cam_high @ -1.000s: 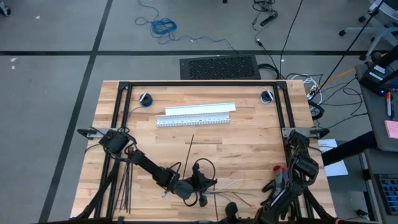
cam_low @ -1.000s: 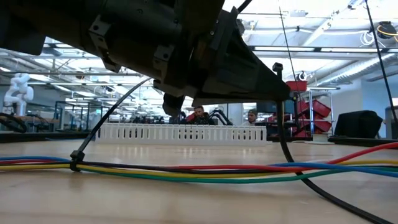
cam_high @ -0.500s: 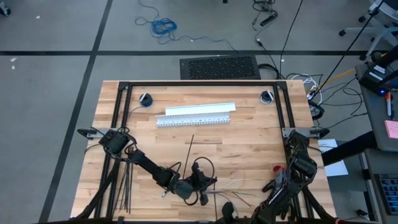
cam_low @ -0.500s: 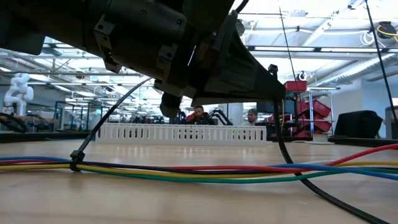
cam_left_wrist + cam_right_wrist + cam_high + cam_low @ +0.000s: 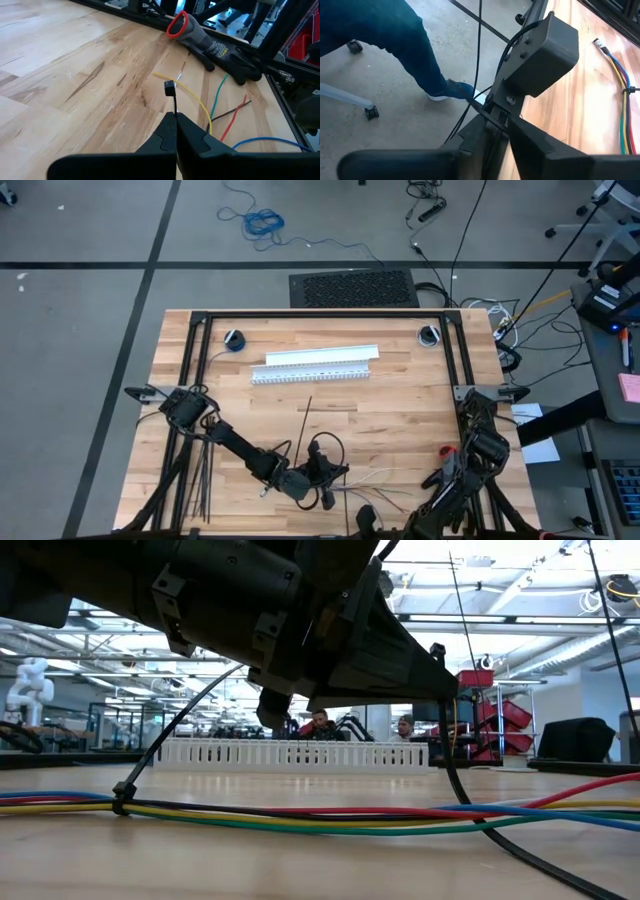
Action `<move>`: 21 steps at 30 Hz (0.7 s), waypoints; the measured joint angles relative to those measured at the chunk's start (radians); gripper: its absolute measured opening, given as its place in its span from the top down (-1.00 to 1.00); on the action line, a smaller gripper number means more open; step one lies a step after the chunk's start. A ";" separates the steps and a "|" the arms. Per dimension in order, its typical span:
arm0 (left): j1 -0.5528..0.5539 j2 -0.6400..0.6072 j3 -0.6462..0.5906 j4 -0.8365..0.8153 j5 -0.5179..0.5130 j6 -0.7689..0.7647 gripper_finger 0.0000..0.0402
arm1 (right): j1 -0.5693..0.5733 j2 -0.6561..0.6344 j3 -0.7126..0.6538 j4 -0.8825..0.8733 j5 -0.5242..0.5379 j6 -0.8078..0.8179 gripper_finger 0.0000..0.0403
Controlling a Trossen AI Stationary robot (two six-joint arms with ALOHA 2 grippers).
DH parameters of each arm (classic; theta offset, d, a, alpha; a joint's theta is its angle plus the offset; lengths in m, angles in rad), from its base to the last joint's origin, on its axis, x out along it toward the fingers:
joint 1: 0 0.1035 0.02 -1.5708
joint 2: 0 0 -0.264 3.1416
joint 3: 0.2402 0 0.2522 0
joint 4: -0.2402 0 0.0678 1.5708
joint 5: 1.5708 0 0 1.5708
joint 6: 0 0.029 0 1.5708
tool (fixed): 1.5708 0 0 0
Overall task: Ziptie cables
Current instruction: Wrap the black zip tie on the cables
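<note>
Two closed fingers of the left gripper [image 5: 175,131] pinch a ziptie [image 5: 174,105] upright, its head above them. Cables [image 5: 190,95] lie just beyond. Right gripper [image 5: 492,127] is closing on a ziptie.

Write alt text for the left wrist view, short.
The left gripper has its fingers shut on a thin black ziptie, whose square head stands just above them. Beyond it, yellow, green, red and blue cables lie loose on the wooden table, with a black glove near the frame.
</note>
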 joint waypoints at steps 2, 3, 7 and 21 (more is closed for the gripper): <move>0.000 0.000 0.000 0.000 0.000 0.000 1.00 | -0.002 0.000 0.000 0.006 0.000 -0.002 0.69; 0.000 0.000 0.000 0.000 0.000 0.000 1.00 | -0.004 0.000 0.000 0.011 0.000 -0.002 0.72; 0.000 0.000 0.000 0.000 -0.004 0.000 1.00 | -0.010 0.000 0.000 0.015 -0.013 -0.002 0.90; -0.007 0.000 0.000 0.006 -0.079 0.391 1.00 | 0.005 -0.024 0.000 -0.016 0.121 0.157 1.00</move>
